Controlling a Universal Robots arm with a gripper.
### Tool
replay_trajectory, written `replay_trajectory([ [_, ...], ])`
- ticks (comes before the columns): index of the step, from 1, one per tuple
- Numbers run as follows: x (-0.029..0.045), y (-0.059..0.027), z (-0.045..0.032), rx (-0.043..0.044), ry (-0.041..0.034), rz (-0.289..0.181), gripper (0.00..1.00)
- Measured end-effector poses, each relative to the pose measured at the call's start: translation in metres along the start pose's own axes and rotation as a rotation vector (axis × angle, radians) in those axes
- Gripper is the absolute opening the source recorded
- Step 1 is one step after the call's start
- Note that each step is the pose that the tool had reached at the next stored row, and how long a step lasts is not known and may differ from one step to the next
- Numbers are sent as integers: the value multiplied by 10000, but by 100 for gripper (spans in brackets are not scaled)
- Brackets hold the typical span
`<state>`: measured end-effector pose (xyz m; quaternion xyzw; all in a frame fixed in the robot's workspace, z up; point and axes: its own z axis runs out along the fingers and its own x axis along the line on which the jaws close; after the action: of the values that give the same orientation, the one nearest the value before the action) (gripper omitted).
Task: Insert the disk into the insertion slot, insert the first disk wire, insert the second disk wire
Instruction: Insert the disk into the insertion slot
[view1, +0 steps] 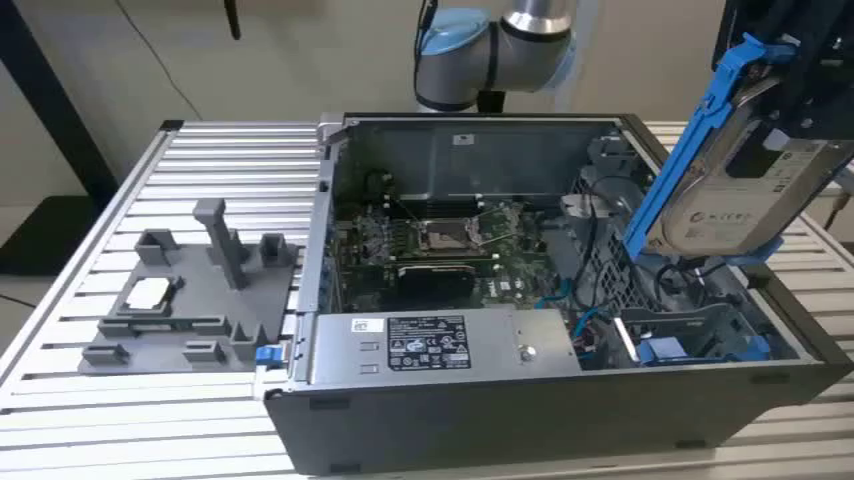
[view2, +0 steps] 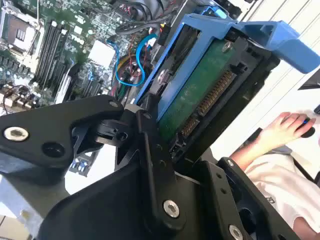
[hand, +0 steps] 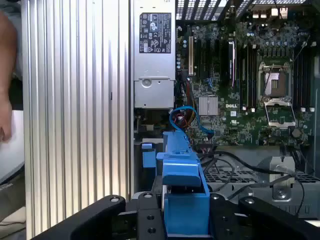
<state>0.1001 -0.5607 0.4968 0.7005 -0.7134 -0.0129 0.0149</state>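
The gripper (hand: 184, 212), its black linkage closest to the lens, is clenched on the disk (view1: 747, 190) by its blue carrier and holds it tilted on edge above the insertion slot (view1: 683, 332), apart from it. Disk insertion is in hand, I judge; seating calls for squaring the carrier with the bay.

At the exterior view's right, the gripper (view1: 805, 105) runs off the edge, and its black body covers the top corner of the disk (view1: 727, 190), so from there I can't see where it grips. The disk hangs before the insertion slot (view1: 687, 325), whose far end is lost behind it and the cables (view1: 683, 272). In the second wrist view a person's foot (view2: 282, 127) rests on something dark, too small to tell.
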Motion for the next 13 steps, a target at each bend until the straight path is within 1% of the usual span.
replay_trajectory([
  [9,0,0,0,0,2,0,33],
  [13,0,-3,15,0,0,0,33],
])
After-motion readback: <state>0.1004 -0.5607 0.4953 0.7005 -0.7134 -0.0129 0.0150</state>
